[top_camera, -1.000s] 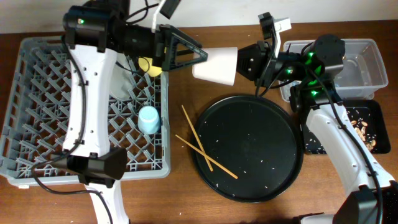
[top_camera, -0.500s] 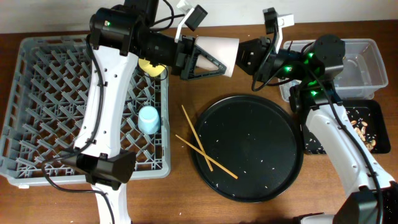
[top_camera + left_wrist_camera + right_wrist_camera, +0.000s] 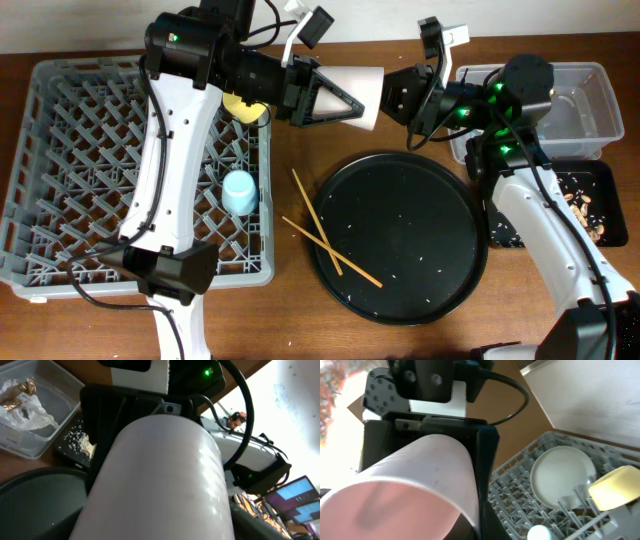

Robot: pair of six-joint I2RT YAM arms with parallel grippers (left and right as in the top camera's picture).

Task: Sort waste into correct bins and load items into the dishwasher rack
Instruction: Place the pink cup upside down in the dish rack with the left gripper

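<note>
The pale pink cup (image 3: 358, 88) hangs in the air at the top centre, between both arms. My left gripper (image 3: 345, 100) has its fingers round the cup's sides, which fill the left wrist view (image 3: 160, 485). My right gripper (image 3: 395, 95) holds the cup's other end, and its pink inside shows in the right wrist view (image 3: 385, 510). The grey rack (image 3: 60, 150) holds the blue cup (image 3: 238, 190), the yellow bowl (image 3: 243, 105) and the white plate (image 3: 563, 476). Two chopsticks (image 3: 325, 235) lie crossed over the round tray's left rim.
A large round black tray (image 3: 400, 240) with crumbs lies at centre. The clear tub (image 3: 590, 110) at far right holds tissue (image 3: 30, 415) and the gold wrapper (image 3: 15, 397). The shallow black tray (image 3: 600, 200) below it holds food scraps.
My left gripper swung right from over the rack and came round the cup. The right arm held the cup. The cup has shifted slightly in the last half second.
</note>
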